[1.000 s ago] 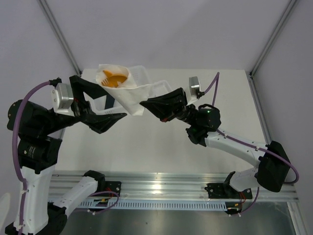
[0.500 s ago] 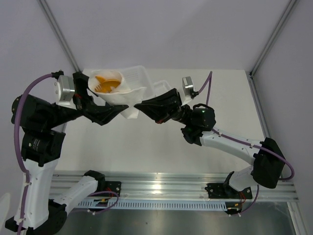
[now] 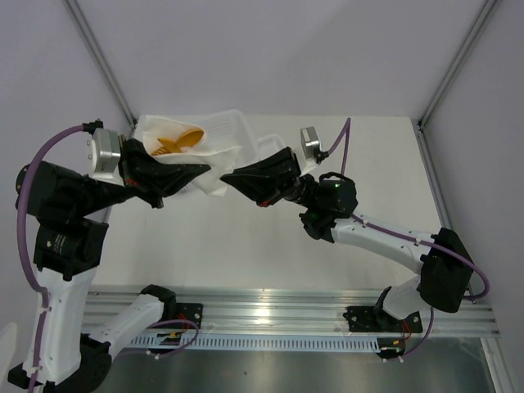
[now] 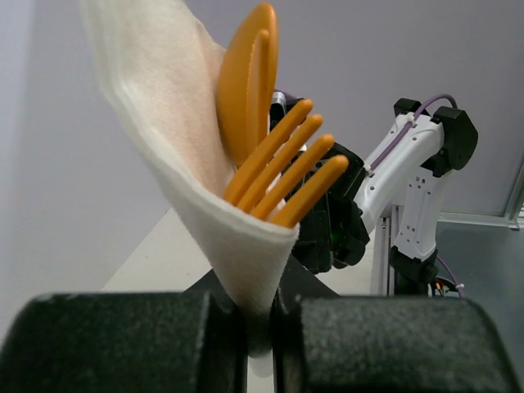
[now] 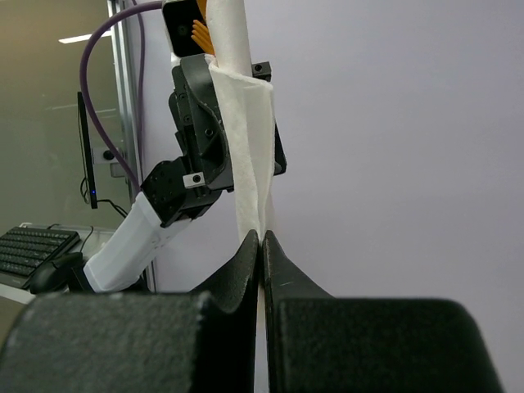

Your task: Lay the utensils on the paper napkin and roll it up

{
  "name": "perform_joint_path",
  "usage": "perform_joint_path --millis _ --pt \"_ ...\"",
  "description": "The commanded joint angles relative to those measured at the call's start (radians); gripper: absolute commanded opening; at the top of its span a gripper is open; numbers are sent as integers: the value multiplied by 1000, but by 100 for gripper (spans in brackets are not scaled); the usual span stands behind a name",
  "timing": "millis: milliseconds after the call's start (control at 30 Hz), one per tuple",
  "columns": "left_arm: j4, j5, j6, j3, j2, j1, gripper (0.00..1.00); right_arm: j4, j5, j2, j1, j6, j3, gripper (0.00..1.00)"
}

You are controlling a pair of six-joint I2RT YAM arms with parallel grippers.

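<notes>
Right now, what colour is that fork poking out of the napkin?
The fork is orange, seen best in the left wrist view.

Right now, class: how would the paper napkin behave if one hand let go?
Probably floppy: the paper napkin sags in soft folds between left hand and right hand. Thin, so likely tearable. The smooth utensils might slide from its open end.

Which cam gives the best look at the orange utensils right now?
Left wrist: the utensils are close up, spoon bowl and four fork tines sticking out of the paper napkin. Top external shows them only as a small orange patch in the napkin. Right wrist catches just a sliver of orange at its top edge.
</notes>
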Motion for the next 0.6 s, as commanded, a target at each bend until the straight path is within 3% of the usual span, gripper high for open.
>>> perform_joint_path --millis 0,167,200,267,300,400,567 --pt "10 12 12 9 -11 -6 2 74 -36 8 10 10 39 0" --pt "-29 -11 45 6 -29 -6 1 55 -50 1 10 -5 22 2" --pt "-35 -17 53 0 -32 -6 1 31 -47 -5 10 -21 18 7" --pt "-67 -60 84 6 -43 -6 1 -39 -48 -24 8 -47 13 27" --pt "-78 -80 95 4 -48 -6 1 -73 -31 -37 10 -95 5 43" --pt "-133 -181 177 4 -61 -6 1 -266 74 -122 5 -264 -27 55" --pt "-188 -354 265 -17 -77 -6 1 -472 225 -264 11 -462 -67 59"
